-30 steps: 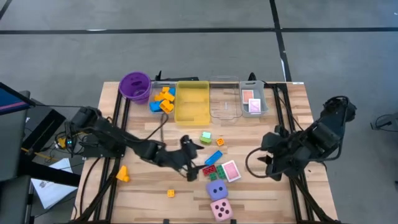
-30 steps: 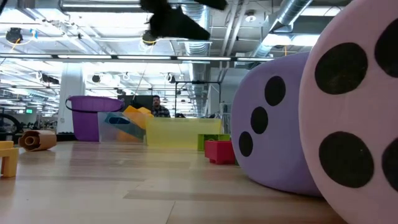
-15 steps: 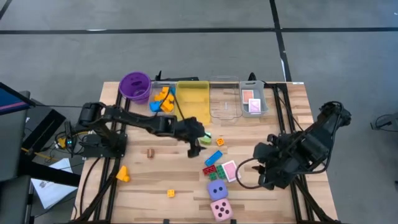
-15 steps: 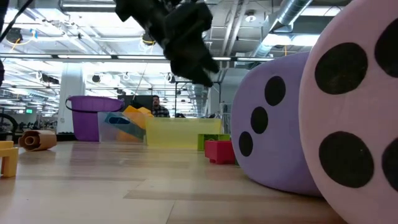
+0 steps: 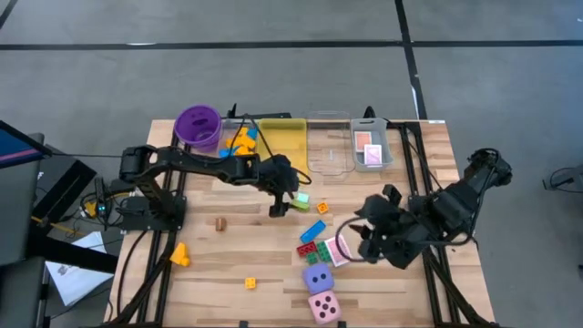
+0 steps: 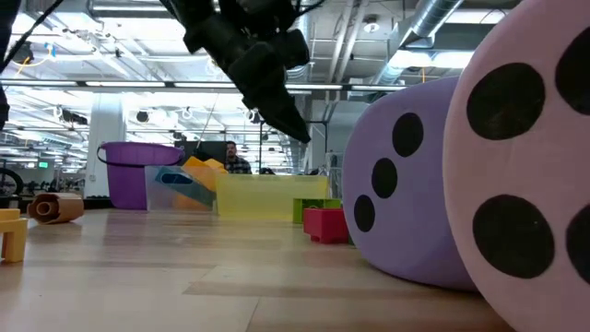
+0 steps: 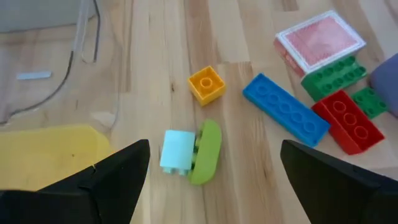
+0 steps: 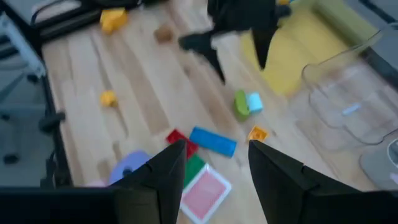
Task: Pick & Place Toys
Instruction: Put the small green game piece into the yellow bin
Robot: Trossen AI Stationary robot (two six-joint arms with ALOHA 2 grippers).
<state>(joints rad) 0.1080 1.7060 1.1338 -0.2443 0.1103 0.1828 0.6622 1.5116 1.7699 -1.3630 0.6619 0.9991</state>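
Toys lie in the table's middle: a green-and-pale-blue brick (image 5: pixel 301 199) (image 7: pixel 189 152), a small orange brick (image 7: pixel 207 83), a long blue brick (image 7: pixel 285 109), red (image 7: pixel 348 123) and green bricks, and a pink-backed card deck (image 7: pixel 319 37). The purple die (image 5: pixel 317 278) and pink die (image 5: pixel 323 307) sit near the front edge. My left gripper (image 5: pixel 279 202) (image 7: pixel 211 180) hangs open above the green-and-pale-blue brick, slanting down, touching nothing. My right gripper (image 5: pixel 357 239) (image 8: pixel 217 165) hovers open to the right of the cards, with nothing between its fingers.
Along the far edge stand a purple cup (image 5: pixel 198 126), a bin of bricks (image 5: pixel 239 144), a yellow tray (image 5: pixel 281 150), a clear tray (image 5: pixel 330 146) and a clear tray with cards (image 5: pixel 372 150). A yellow brick (image 5: pixel 179 255), a small orange brick (image 5: pixel 250 283) and a brown piece (image 5: pixel 219 222) lie to the left.
My left gripper has swung from the table's middle toward the far edge and turned, and now hangs over the green-and-pale-blue brick, still open. My right gripper has drifted toward the table's left, nearer the cards. No toy has moved.
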